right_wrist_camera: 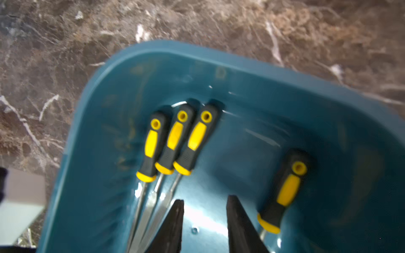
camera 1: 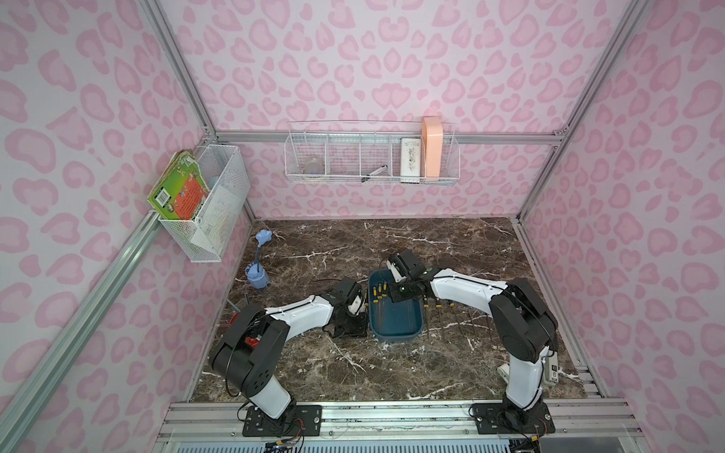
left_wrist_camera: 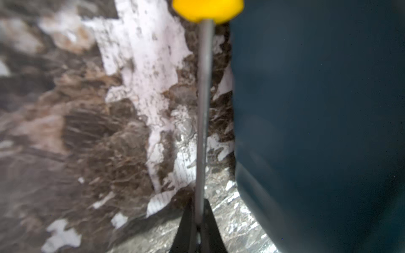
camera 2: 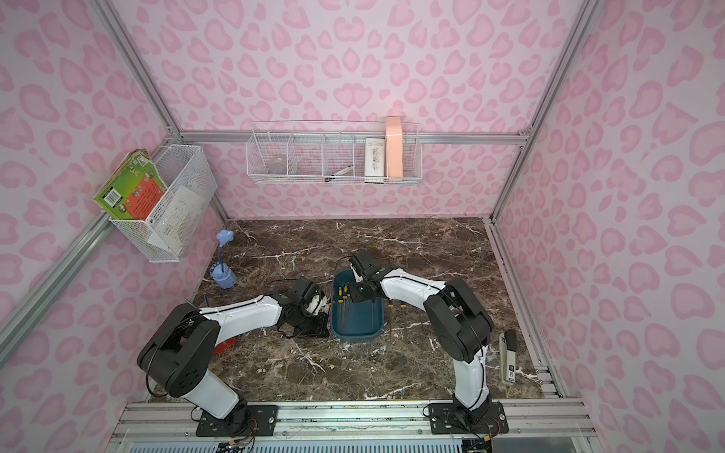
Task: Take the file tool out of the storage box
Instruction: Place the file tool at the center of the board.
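Observation:
The storage box (camera 1: 406, 317) (camera 2: 355, 319) is a dark teal tub in the middle of the marble table. My left gripper (left_wrist_camera: 199, 219) (camera 1: 360, 313) is shut on the grey shaft of a file tool (left_wrist_camera: 203, 105). It holds the tool outside the box, low over the marble beside the outer wall (left_wrist_camera: 317, 131). My right gripper (right_wrist_camera: 205, 206) (camera 1: 395, 296) is open over the box floor (right_wrist_camera: 252, 135), with nothing between its fingers. Three yellow-and-black files (right_wrist_camera: 175, 140) lie on one side of it. A single file (right_wrist_camera: 287, 188) lies on the other side.
Several more files (camera 1: 439, 310) lie on the table right of the box. A blue flower holder (camera 1: 257, 274) stands at the back left. A red pot (camera 2: 225, 345) sits under the left arm. A stapler-like tool (camera 2: 509, 361) lies front right. White wire baskets (camera 1: 372, 157) hang on the walls.

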Controlling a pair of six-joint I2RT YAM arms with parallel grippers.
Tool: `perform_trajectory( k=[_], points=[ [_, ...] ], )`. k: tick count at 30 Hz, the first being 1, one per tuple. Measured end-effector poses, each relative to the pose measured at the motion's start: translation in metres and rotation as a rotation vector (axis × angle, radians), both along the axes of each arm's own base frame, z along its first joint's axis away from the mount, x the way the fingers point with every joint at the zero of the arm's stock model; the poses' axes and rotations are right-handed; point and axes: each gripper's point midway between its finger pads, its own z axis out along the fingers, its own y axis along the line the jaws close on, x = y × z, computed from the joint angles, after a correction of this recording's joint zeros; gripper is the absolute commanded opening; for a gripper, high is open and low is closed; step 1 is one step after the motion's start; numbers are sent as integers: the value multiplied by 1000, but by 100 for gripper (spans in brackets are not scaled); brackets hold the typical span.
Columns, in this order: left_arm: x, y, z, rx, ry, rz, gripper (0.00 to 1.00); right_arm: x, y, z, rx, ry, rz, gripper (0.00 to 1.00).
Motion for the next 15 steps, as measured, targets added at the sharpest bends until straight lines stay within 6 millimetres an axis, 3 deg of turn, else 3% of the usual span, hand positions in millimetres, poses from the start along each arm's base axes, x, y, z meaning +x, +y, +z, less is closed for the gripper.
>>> perform_trajectory(
  k=[15],
  points=[
    [8,22,10,146,37,66,4,1,6,-5,-31,13,7,36]
  ],
)
